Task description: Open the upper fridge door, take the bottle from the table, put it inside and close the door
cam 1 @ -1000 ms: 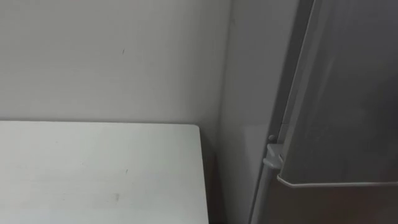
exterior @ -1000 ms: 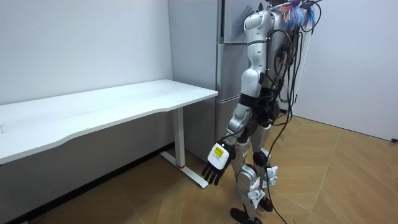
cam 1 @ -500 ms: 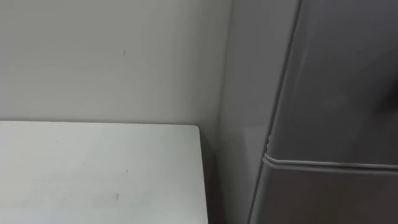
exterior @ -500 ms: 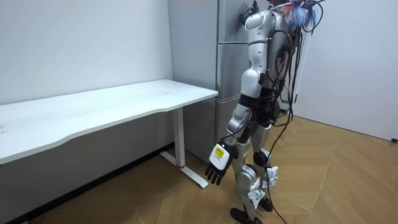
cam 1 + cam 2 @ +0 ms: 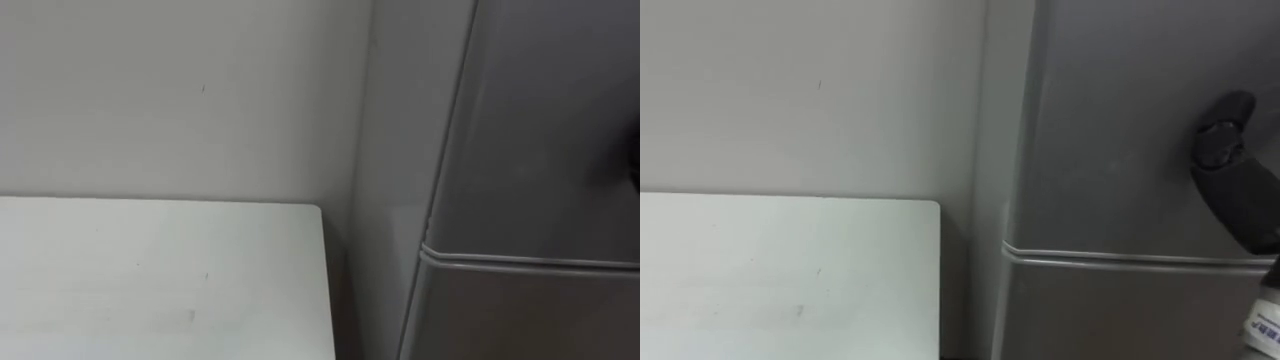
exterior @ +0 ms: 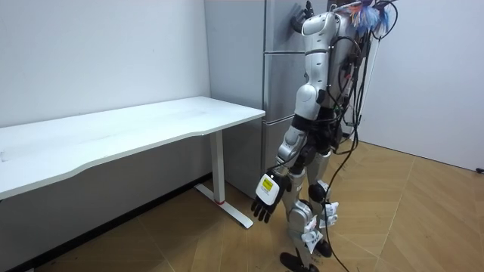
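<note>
1. Bottle: I cannot tell where it is. The fridge [image 5: 1120,150] stands with both doors closed.
2. Right hand [image 5: 1238,190] rests against the upper door, fingers curled, holding nothing; the door seam [image 5: 1120,258] runs just below it.
3. Left hand [image 6: 265,202] hangs low at the robot's side, fingers relaxed, empty.
4. White table [image 5: 150,280] sits left of and below the right hand, against the pale wall [image 5: 180,90]; wooden floor [image 6: 393,211] lies under the left hand.

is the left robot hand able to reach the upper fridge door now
Probably not as it hangs: the left robot hand is low by the leg, open, well below the upper fridge door. Nothing blocks it; the arm needs raising.
</note>
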Tool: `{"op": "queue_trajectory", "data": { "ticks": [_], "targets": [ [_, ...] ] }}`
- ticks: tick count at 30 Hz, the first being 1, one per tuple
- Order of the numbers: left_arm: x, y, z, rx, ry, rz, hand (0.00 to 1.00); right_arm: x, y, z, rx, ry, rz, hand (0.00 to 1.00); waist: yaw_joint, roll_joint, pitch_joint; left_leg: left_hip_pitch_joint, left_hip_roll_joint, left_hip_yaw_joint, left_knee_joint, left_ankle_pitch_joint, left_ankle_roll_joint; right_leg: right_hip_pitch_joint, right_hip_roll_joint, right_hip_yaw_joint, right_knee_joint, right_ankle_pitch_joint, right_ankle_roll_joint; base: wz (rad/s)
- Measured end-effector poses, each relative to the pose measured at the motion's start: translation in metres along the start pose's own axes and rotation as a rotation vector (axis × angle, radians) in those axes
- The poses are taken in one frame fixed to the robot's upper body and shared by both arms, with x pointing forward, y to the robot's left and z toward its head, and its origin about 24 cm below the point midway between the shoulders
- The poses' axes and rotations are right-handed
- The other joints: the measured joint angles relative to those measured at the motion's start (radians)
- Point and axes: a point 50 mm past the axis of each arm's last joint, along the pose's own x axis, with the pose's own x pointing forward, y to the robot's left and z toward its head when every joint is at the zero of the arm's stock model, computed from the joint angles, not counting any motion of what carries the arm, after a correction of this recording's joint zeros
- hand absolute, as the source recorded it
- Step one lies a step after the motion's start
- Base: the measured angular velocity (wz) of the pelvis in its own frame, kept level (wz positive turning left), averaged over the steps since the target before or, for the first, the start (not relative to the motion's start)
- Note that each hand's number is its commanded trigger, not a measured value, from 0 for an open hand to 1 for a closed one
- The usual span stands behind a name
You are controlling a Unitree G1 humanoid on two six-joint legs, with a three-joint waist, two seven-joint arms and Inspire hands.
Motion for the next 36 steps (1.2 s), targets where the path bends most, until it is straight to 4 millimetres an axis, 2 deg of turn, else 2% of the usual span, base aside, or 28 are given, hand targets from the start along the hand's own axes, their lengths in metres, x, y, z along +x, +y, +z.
{"op": "queue_trajectory", "data": {
  "ticks": [1, 2, 3, 4, 5, 6, 7, 8, 10, 13, 26, 31, 36],
  "targets": [
    [0.0, 0.0, 0.0, 0.0, 0.0, -0.001, 0.0, 0.0, 0.001, -0.001, -0.002, 0.003, 0.001, 0.0, 0.0, -0.012, -0.0005, -0.001, 0.0, 0.0, 0.0, 0.0, 0.0, 0.0, 0.0, 0.0, 0.0, 0.001, 0.0, 0.0],
    [0.0, 0.0, 0.001, 0.0, 0.0, -0.004, 0.0, 0.001, 0.002, -0.003, -0.007, 0.009, 0.003, 0.0, 0.0, -0.007, 0.0026, -0.002, 0.001, 0.0, 0.001, 0.0, 0.0, 0.0, 0.0, 0.0, 0.0, 0.003, 0.0, 0.0],
    [0.0, 0.0, 0.001, 0.0, 0.001, -0.007, 0.0, 0.001, 0.003, -0.004, -0.008, 0.011, 0.008, 0.0, 0.0, -0.014, 0.0015, -0.002, 0.001, -0.001, 0.003, 0.0, 0.0, 0.0, 0.0, 0.0, 0.001, 0.004, 0.0, 0.0],
    [0.0, 0.0, 0.002, 0.0, 0.001, -0.008, 0.0, 0.001, 0.003, -0.004, -0.01, 0.013, 0.011, 0.0, 0.0, 0.003, 0.0002, -0.002, 0.002, -0.002, 0.004, 0.0, 0.0, 0.001, 0.0, 0.0, 0.001, 0.005, -0.001, 0.0],
    [0.0, 0.0, 0.002, 0.0, 0.003, -0.012, 0.0, 0.001, 0.003, -0.005, -0.015, 0.018, 0.017, 0.0, 0.0, -0.002, 0.0023, -0.003, 0.003, -0.003, 0.005, 0.001, 0.0, 0.0, 0.0, 0.0, 0.002, 0.005, -0.001, 0.0],
    [0.001, 0.0, 0.003, 0.001, 0.002, -0.017, 0.0, 0.002, 0.003, -0.006, -0.02, 0.022, 0.021, 0.0, 0.0, -0.002, 0.0004, -0.004, 0.004, -0.004, 0.009, 0.001, 0.0, 0.0, 0.0, 0.0, 0.002, 0.006, -0.001, 0.0],
    [0.001, 0.0, 0.004, 0.001, 0.0, -0.019, 0.0, 0.001, 0.003, -0.007, -0.024, 0.023, 0.023, 0.0, 0.001, -0.02, 0.0027, -0.006, 0.004, -0.006, 0.01, 0.001, 0.0, -0.001, 0.0, 0.0, 0.002, 0.007, -0.001, 0.0],
    [0.001, 0.0, 0.004, 0.001, -0.003, -0.02, 0.0, 0.001, 0.003, -0.009, -0.043, 0.024, 0.028, 0.0, 0.001, -0.013, 0.0027, -0.008, 0.003, -0.015, 0.012, 0.001, 0.0, -0.002, 0.001, 0.0, 0.002, 0.008, -0.002, 0.0],
    [0.0, 0.0, 0.002, 0.001, 0.004, -0.02, 0.0, 0.0, 0.004, -0.012, -0.057, 0.026, 0.034, 0.0, 0.002, -0.013, 0.001, -0.008, 0.005, -0.016, 0.013, 0.001, -0.001, -0.003, 0.001, 0.001, 0.002, 0.01, -0.004, 0.0],
    [0.0, 0.001, 0.002, 0.001, 0.003, -0.017, 0.0, -0.001, 0.004, -0.014, -0.065, 0.035, 0.038, 0.0, 0.004, -0.024, 0.0018, -0.009, 0.007, -0.016, 0.014, 0.003, -0.003, -0.003, 0.0, 0.002, 0.002, 0.011, -0.007, 0.0],
    [-0.001, 0.011, -0.002, 0.005, -0.006, 0.009, 0.0, 0.0, 0.002, -0.019, -0.107, 0.025, 0.06, 0.0, 0.004, -0.02, -0.0024, -0.012, 0.013, -0.015, 0.019, 0.004, -0.006, -0.003, 0.004, 0.002, 0.0, 0.015, -0.013, 0.0],
    [-0.003, 0.014, -0.009, -0.02, 0.012, 0.021, 0.0, 0.0, -0.002, -0.026, -0.122, 0.031, 0.098, 0.0, 0.001, -0.018, -0.0101, -0.008, 0.012, -0.015, 0.02, 0.004, -0.006, 0.001, 0.004, 0.005, -0.001, 0.017, -0.012, 0.0],
    [-0.003, 0.014, -0.009, -0.019, 0.01, 0.022, 0.0, 0.003, -0.007, -0.033, -0.147, 0.049, 0.126, 0.0, -0.006, -0.018, -0.0099, -0.012, 0.012, -0.025, 0.036, 0.002, -0.003, 0.016, 0.003, -0.005, -0.016, 0.024, -0.007, 0.06]
  ]
}}
